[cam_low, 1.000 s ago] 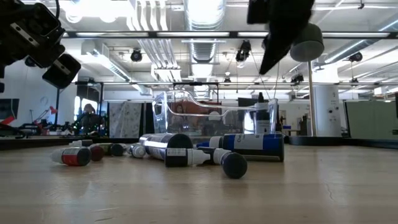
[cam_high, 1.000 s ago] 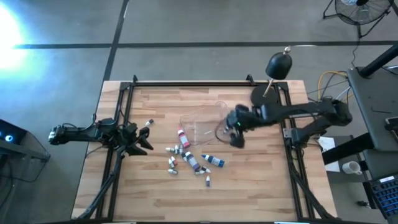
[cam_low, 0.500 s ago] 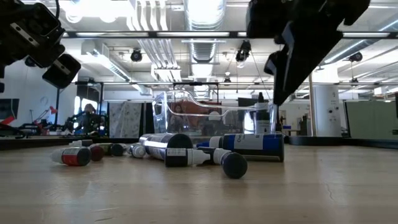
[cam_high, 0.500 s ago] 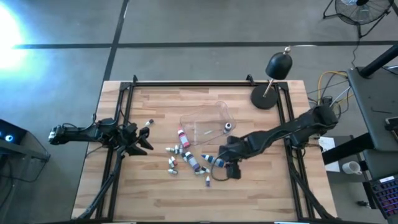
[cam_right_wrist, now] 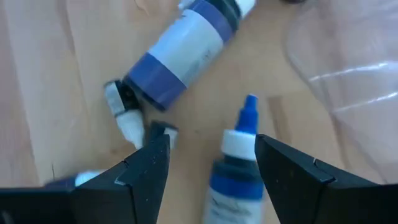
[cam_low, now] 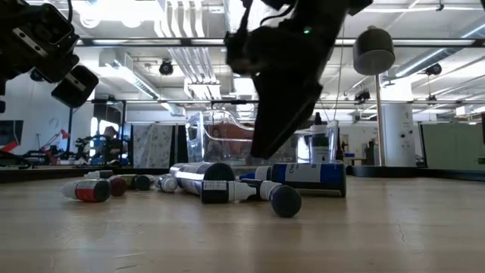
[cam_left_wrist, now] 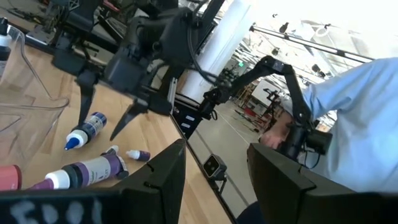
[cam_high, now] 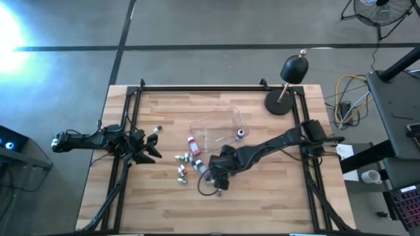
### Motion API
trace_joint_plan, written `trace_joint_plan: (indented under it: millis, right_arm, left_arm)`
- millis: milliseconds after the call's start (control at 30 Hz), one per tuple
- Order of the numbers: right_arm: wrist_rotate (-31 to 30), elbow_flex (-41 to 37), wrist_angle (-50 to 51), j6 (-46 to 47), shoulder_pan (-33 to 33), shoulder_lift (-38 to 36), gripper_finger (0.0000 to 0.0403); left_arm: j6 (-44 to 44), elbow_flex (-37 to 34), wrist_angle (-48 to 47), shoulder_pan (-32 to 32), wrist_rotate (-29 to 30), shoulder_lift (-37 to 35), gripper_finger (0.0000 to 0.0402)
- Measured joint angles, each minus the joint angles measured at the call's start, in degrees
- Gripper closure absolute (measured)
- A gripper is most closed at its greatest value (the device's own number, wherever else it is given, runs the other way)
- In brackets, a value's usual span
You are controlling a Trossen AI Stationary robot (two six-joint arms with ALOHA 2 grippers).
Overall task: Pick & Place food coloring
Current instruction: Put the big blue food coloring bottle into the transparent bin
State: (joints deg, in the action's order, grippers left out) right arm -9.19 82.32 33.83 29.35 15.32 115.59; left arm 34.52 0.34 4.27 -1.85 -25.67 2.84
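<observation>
The right end effector (cam_right_wrist: 205, 168), fingers spread and empty, hovers over a blue dropper bottle (cam_right_wrist: 233, 168) lying on the worktop (cam_high: 262, 203) beside the clear tray (cam_high: 220, 131); light, round, slippery, probably best pinched mid-body.

Right arm stretched from the table's right edge across toward the wooden table (cam_high: 262, 196) centre; right gripper (cam_high: 215, 178) low over the tabletop, fingers (cam_right_wrist: 146, 165) spread apart, nothing between them. Left arm parked at the table's left edge, left gripper (cam_high: 149, 149) raised above the surface, fingers parted, empty.
</observation>
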Motion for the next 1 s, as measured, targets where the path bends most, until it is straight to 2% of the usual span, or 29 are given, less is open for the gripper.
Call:
trace_joint_plan:
  millis: [300, 600, 1000]
  right_arm:
    - [-0.09, 5.06, 4.92, 0.28, -1.5, 5.52, 0.0177]
    - [0.03, 5.18, 7.95, -3.73, -2.2, 5.38, 0.0179]
    - [0.66, 5.14, 9.15, -10.32, -2.42, 5.34, 0.0252]
  left_arm:
    - [-0.02, 0.0, 0.0, 0.0, -0.02, -0.01, 0.0255]
    - [-0.02, 0.0, 0.0, 0.0, -0.02, -0.01, 0.0255]
    - [-0.02, 0.0, 0.0, 0.0, 0.0, -0.01, 0.0255]
